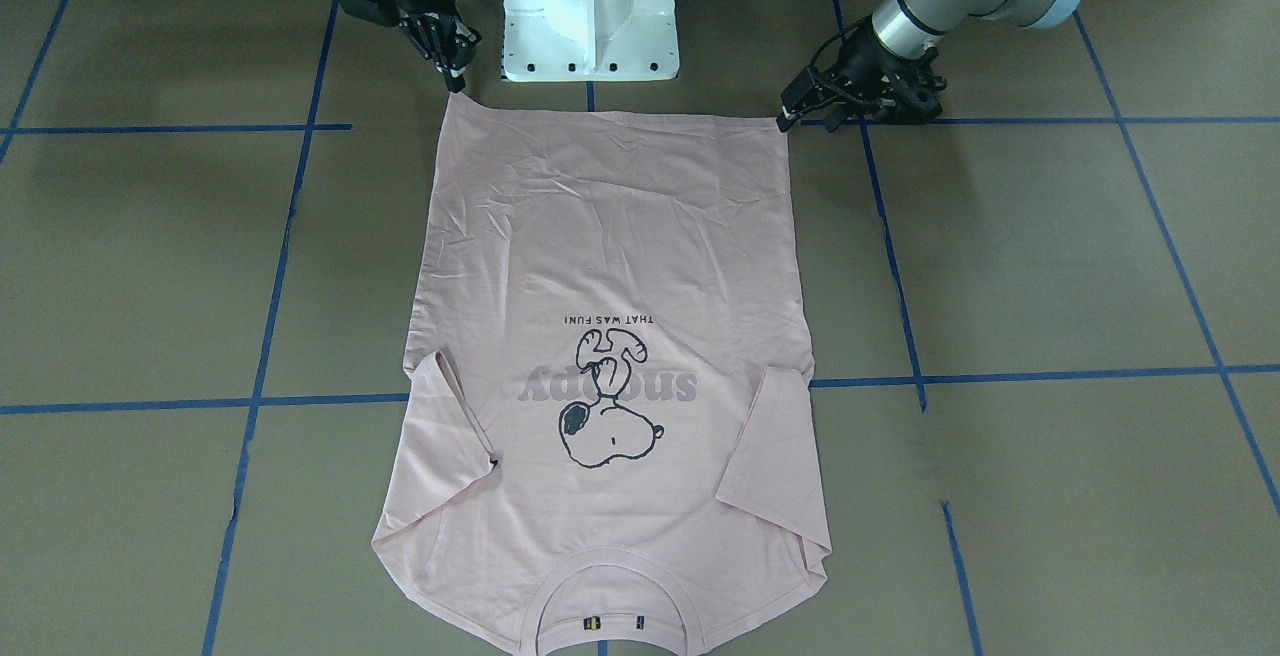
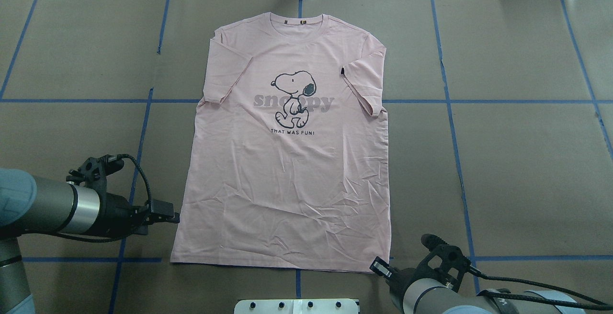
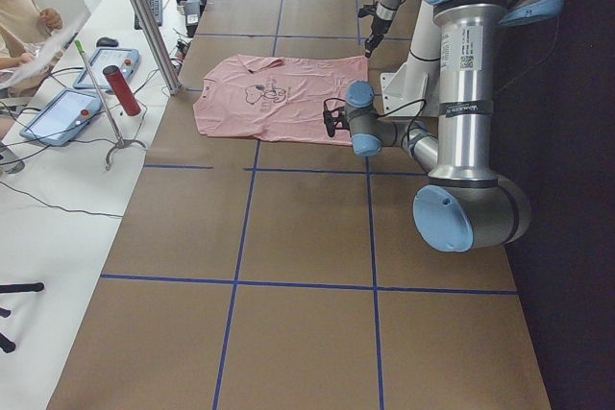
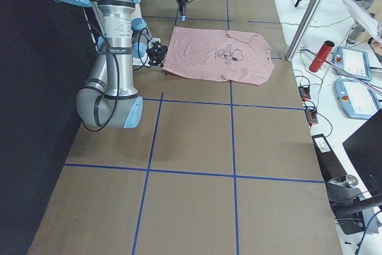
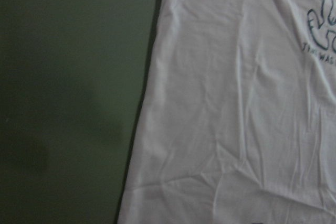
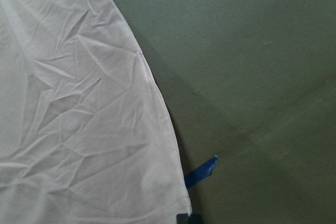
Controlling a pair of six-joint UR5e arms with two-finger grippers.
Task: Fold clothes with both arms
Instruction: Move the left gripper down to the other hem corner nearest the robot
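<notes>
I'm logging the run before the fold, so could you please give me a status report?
Left gripper at one hem corner, right gripper at the other; left jaws open, right jaws shut. T-shirt flat, print up, sleeves folded in. Nothing lying on it.

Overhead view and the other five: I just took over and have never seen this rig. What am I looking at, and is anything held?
Two jointed robot arms, left arm and right arm, stand at a table, each ending in a two-finger gripper. One picture looks from behind the robot, one faces it, two look from the table's ends, two come from wrist cameras. A pink T-shirt lies flat, print up, sleeves folded in. The left gripper and right gripper are by its hem corners; the left is open and holds nothing, the right is shut and seems to pinch its corner.
</notes>
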